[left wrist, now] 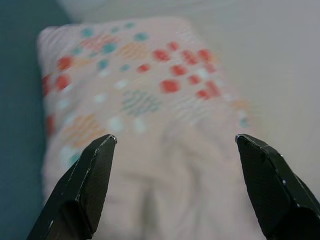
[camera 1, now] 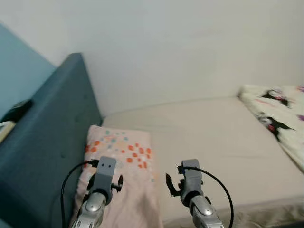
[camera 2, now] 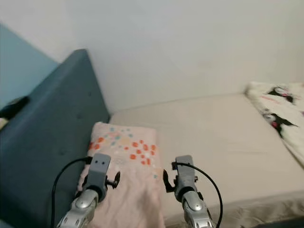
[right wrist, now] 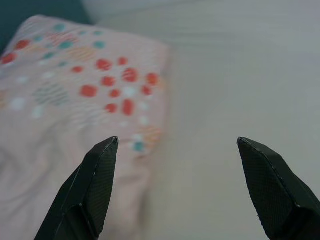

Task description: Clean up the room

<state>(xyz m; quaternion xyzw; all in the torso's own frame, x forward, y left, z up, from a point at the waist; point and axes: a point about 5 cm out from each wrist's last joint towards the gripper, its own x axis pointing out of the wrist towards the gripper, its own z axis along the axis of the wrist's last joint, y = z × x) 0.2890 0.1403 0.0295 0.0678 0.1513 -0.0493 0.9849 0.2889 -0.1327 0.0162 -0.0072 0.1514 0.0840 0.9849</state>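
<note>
The pink dotted pillow (camera 1: 121, 166) lies at the bed's (camera 1: 213, 137) near left, against the blue headboard (camera 1: 47, 147). The left gripper (left wrist: 175, 150) hovers above it and the right gripper (right wrist: 177, 150) just right of it, fingers spread wide. It is probably soft and light; pinching its near edge should hold.

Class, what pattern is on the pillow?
Pale pink pillow with red, orange and teal dots; clearest in the left wrist view.

Bare mattress (camera 1: 213, 133) lies open right of the pillow (camera 1: 121, 156); headboard (camera 1: 47, 142) blocks the left; blanket (camera 1: 280, 114) far right.
</note>
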